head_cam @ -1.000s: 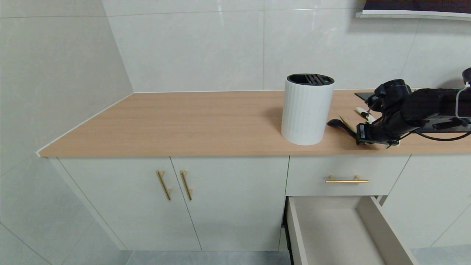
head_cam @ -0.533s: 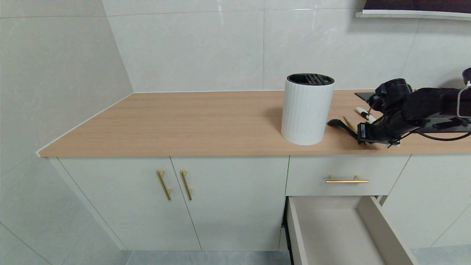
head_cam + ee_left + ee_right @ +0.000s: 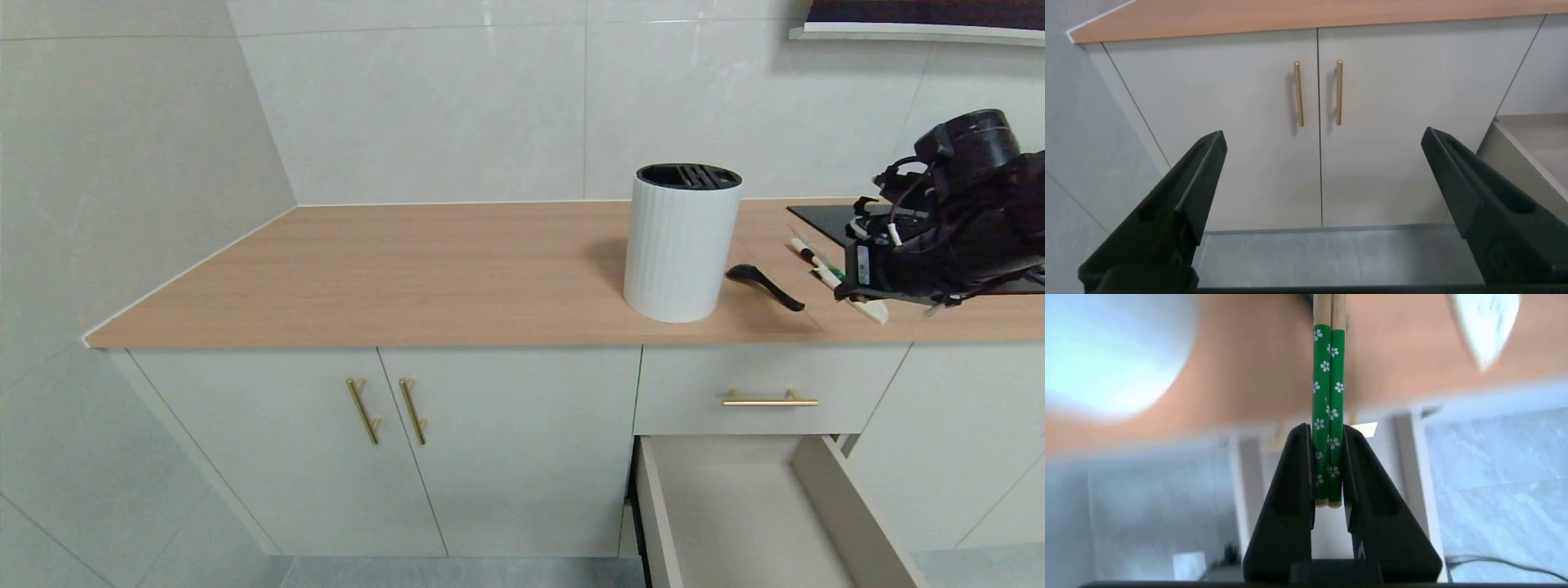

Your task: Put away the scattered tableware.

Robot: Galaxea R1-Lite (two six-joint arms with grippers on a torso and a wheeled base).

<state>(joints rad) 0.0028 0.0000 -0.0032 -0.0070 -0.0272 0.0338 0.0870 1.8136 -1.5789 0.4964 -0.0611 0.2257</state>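
My right gripper [image 3: 857, 282] hangs a little above the counter, right of the white ribbed utensil holder [image 3: 682, 241]. It is shut on a pair of green chopsticks [image 3: 1328, 400] with white flowers, whose wooden ends point away from the gripper [image 3: 1328, 486]. A black spoon [image 3: 763, 286] lies on the counter between the holder and the gripper. A white knife [image 3: 872, 310] lies just below the gripper, its handle to the back. My left gripper [image 3: 1323, 220] is open and held low in front of the cabinet doors [image 3: 1319, 139].
The wooden counter [image 3: 449, 269] runs left from the holder. Below it, a drawer [image 3: 735, 506] stands pulled out under a shut drawer with a gold handle [image 3: 769, 400]. A black hob [image 3: 824, 216] sits at the counter's back right.
My right gripper has risen from the counter and moved right. The chopsticks that lay beside the black spoon are gone from there and are now in the gripper.
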